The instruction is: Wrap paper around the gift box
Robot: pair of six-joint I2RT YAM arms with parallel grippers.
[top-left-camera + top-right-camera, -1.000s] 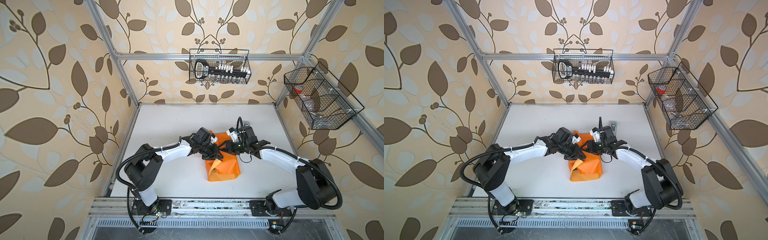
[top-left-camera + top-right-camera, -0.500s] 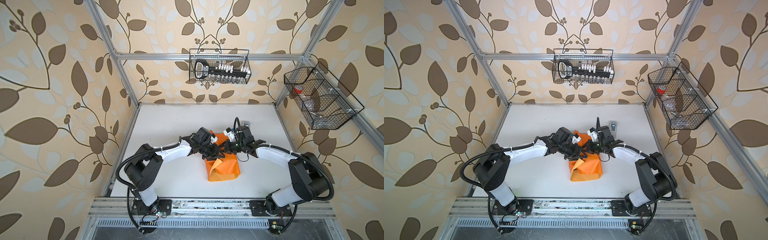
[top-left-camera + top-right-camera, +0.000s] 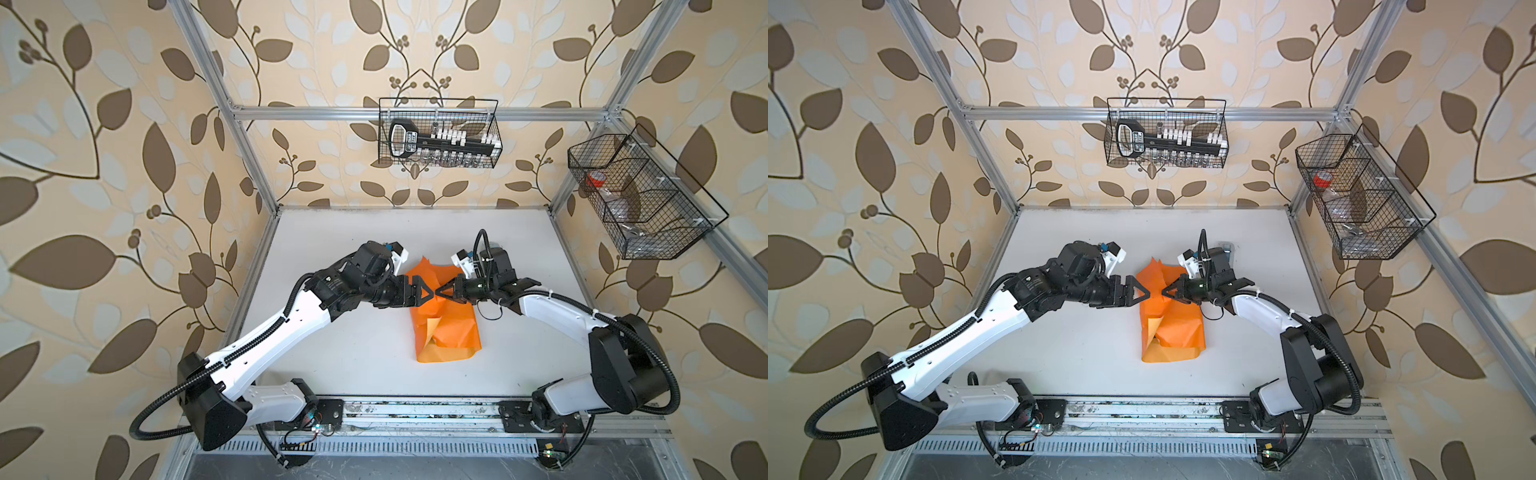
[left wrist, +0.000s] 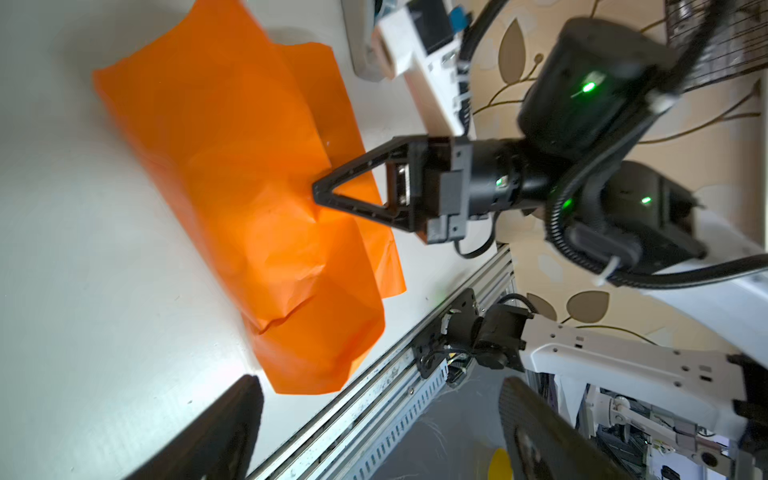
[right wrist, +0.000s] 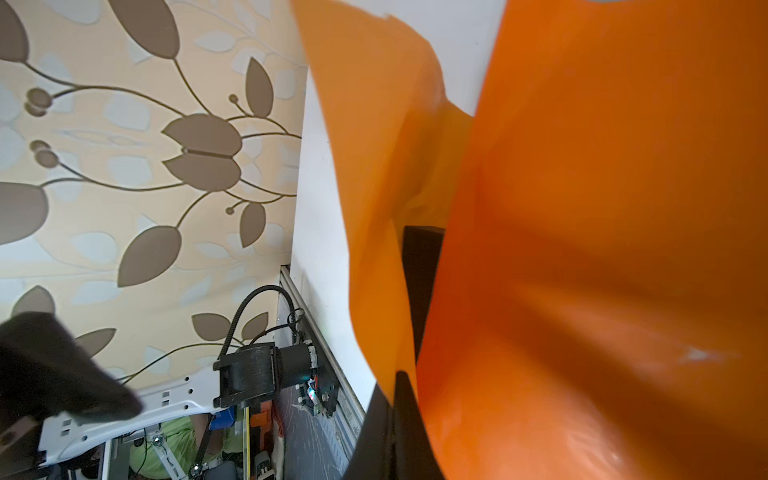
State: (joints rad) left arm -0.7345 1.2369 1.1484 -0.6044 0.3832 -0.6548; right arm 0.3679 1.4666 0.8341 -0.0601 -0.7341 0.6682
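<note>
The orange paper point(image 3: 451, 332) point(image 3: 1179, 332) lies folded into a lumpy bundle at mid-table. The gift box is covered in both top views; only a dark strip point(image 5: 420, 270) between two paper layers shows in my right wrist view, probably the gift box. My right gripper point(image 3: 439, 292) point(image 3: 1165, 292) point(image 4: 318, 195) point(image 5: 395, 415) is shut, pinching a raised fold of the paper point(image 4: 249, 187) point(image 5: 602, 249) on top of the bundle. My left gripper point(image 3: 428, 294) point(image 3: 1144, 294) point(image 4: 378, 436) faces it tip to tip, open. Its fingers point(image 4: 216, 432) stand wide apart with nothing between them.
A small grey tape dispenser point(image 3: 1227, 248) sits behind the right wrist on the white table point(image 3: 353, 353). Wire baskets hang on the back wall point(image 3: 438, 133) and the right wall point(image 3: 640, 199). The metal rail point(image 3: 415, 409) runs along the front edge.
My left gripper has opened and let go of the paper. My right gripper has moved in a little and shut on the raised fold.
</note>
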